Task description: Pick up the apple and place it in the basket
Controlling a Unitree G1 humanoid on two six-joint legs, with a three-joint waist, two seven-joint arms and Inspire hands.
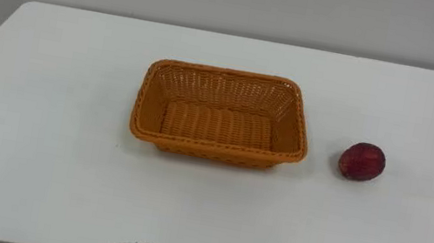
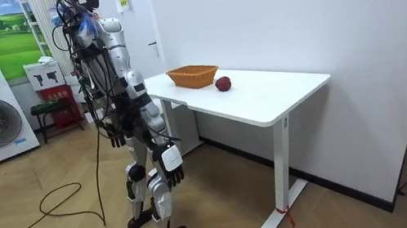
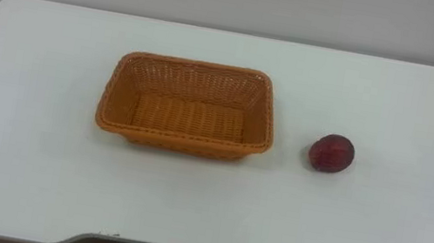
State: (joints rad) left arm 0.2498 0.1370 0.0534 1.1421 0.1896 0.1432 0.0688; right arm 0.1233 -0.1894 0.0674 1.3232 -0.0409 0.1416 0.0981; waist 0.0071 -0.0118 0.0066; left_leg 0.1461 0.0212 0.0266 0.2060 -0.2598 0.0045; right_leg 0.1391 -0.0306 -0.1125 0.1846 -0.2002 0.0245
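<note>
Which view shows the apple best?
The left eye view: the apple lies unobstructed on the white table, right of the basket. The right eye view shows it equally well; the room view shows it as a small red spot beside the basket.

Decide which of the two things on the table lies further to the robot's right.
The dark red apple: it lies to the right of the empty orange wicker basket, apart from it.

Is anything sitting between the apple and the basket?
No. In the left eye view, just bare white table lies between the apple and the wicker basket.
</note>
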